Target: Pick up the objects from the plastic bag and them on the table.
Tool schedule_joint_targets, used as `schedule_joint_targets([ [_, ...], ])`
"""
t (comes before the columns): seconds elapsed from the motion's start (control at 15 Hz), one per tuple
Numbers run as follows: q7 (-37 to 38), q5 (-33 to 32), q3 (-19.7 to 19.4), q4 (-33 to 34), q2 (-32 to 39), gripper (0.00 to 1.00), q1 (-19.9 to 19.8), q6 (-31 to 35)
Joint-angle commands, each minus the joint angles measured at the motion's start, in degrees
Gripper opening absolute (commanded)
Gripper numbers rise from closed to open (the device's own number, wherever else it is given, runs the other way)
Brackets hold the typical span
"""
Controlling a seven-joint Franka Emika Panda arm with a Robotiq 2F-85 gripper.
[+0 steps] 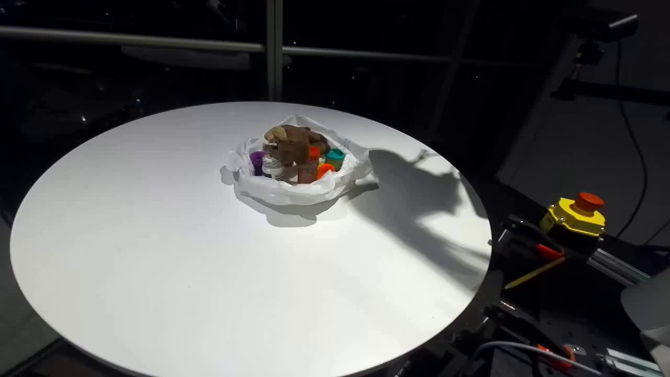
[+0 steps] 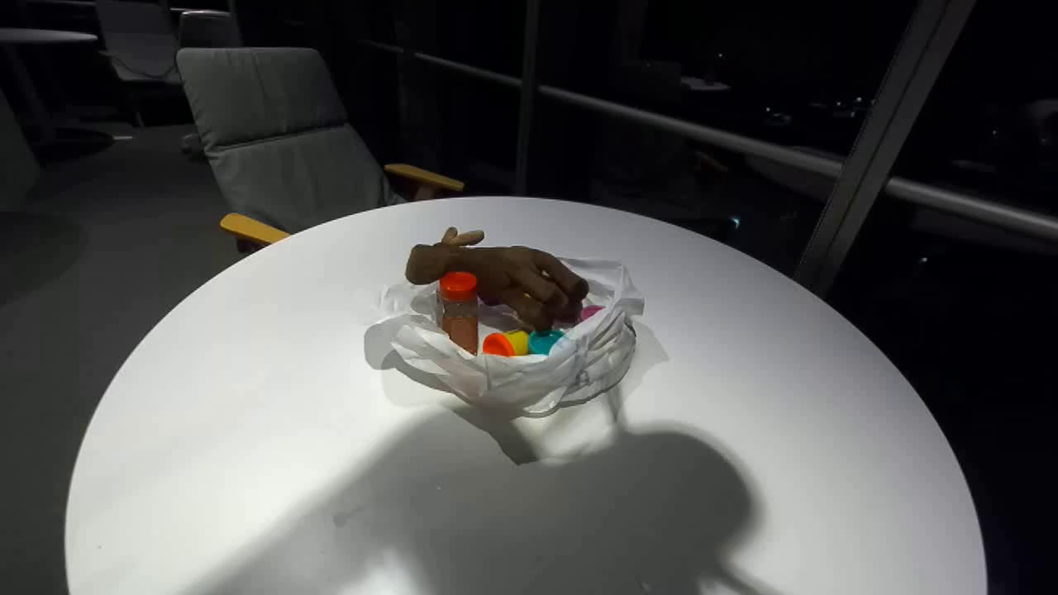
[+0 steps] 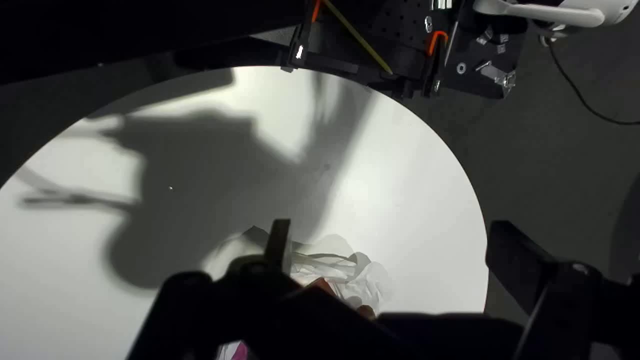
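On the round white table (image 1: 172,251) sits the plastic bag (image 1: 293,195), its rim spread wide around the objects. A brown plush toy (image 2: 504,268) lies on top of the pile. Beside it, a bottle (image 2: 459,322) with an orange lid stands nearly upright. A purple cup (image 1: 257,163), a teal piece (image 2: 545,342) and an orange-and-yellow piece (image 2: 500,344) also show inside the bag. In the wrist view my gripper (image 3: 390,240) is open, nothing between its fingers; it partly covers the bag (image 3: 362,287) below. Neither exterior view shows the gripper itself, only the arm's shadow.
A dark bench beside the table carries a yellow box with a red button (image 1: 576,215), a yellow pencil (image 1: 535,273) and black clamps with orange parts. A grey chair (image 2: 277,136) with wooden armrests stands near the table's edge. Windows with a rail lie behind.
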Motion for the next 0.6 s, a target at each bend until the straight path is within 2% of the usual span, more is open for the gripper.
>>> schedule_joint_targets([
  [0.0, -1.1, 1.0, 2.2, 0.4, 0.7, 1.0, -2.9, -0.2],
  [0.4, -1.1, 1.0, 2.2, 0.8, 0.3, 1.0, -2.9, -0.2],
  [0.53, 1.0, 2.7, 3.4, 2.0, 2.8, 1.0, -2.5, 1.1],
])
